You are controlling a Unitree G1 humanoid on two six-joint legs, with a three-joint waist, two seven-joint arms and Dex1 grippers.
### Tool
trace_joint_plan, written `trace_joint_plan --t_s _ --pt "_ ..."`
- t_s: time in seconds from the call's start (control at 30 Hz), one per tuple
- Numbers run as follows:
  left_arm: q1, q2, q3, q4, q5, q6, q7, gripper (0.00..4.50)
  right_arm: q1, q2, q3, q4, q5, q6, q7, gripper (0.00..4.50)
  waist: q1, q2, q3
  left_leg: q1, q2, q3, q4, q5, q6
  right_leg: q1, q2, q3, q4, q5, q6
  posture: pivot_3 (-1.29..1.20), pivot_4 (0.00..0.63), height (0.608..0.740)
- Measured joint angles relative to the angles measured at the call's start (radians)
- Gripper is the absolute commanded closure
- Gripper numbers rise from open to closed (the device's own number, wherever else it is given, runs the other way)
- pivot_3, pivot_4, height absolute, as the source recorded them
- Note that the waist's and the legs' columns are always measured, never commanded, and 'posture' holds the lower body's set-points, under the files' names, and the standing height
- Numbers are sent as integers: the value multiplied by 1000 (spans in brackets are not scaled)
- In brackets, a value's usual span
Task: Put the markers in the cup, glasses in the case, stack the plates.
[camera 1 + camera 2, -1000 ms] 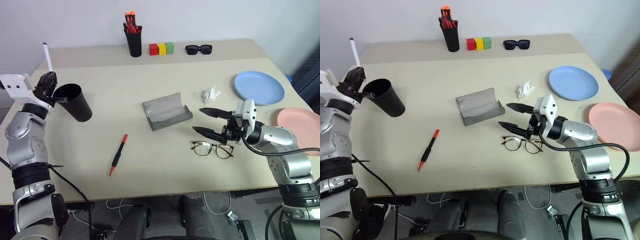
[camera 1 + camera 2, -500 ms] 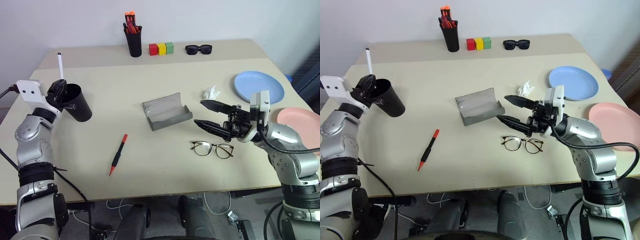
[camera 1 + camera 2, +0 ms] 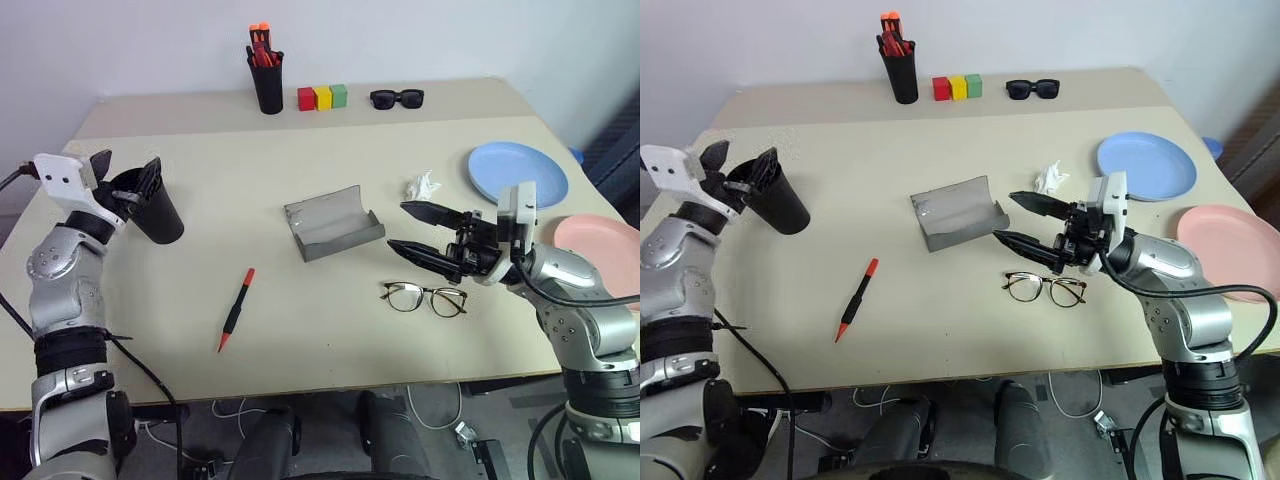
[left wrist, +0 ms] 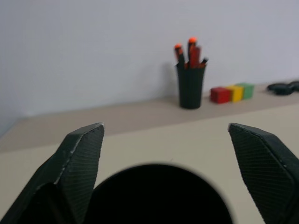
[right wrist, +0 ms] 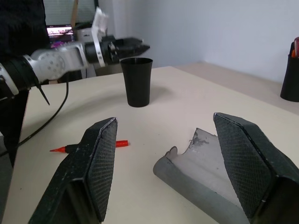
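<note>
cup (image 4: 156, 196) mouth beneath spread left pincer (image 4: 173, 140), glasses (image 3: 423, 297) on table

Beige tabletop (image 3: 330, 180) butts against a plain pale wall (image 3: 400, 40) at its far edge. Grey floor (image 3: 440, 420) under the tabletop's near edge, loose cables (image 3: 235, 410) lying there. Even, soft light across the tabletop.

Right claw (image 5: 163, 163) seen with two black fingers (image 5: 100, 163) spread wide, nothing between them. Open grey case (image 5: 205, 170) seen beyond gap, lying on table (image 5: 177, 105). Red-ended marker (image 5: 91, 146) seen flat on table, apart from case. Black cup (image 5: 137, 81) seen upright farther off. Left claw (image 5: 133, 45) seen above cup rim. Dark pen holder (image 5: 290, 77) seen at table's far edge.
</note>
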Motion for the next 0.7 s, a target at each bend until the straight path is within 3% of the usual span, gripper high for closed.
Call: trace_joint_plan --t_s 0.27,0.4,0.53,0.7 --pt "162 126 -42 -544 -269 554 23 28 -7 -26 -4 24 25 28 49 1144 -3 0 0 1 0 0 0 0 0 0 0 0 0 0 0 0 150 740" --pt "202 163 -64 -705 -322 856 181 28 -7 -67 -39 41 92 102 99 1144 0 0 0 1 0 0 0 0 0 1 1 0 1 0 0 0 150 740" --pt "195 170 -74 -804 -409 1101 283 0 -5 -85 -40 45 132 171 121 37 -2 0 0 1 0 0 0 0 0 1 1 0 1 0 0 0 150 740" --pt "188 152 -63 -827 -523 1398 322 0 8 -91 -40 46 129 180 125 37 -2 0 0 1 0 0 0 0 0 1 1 0 1 0 0 0 150 740"
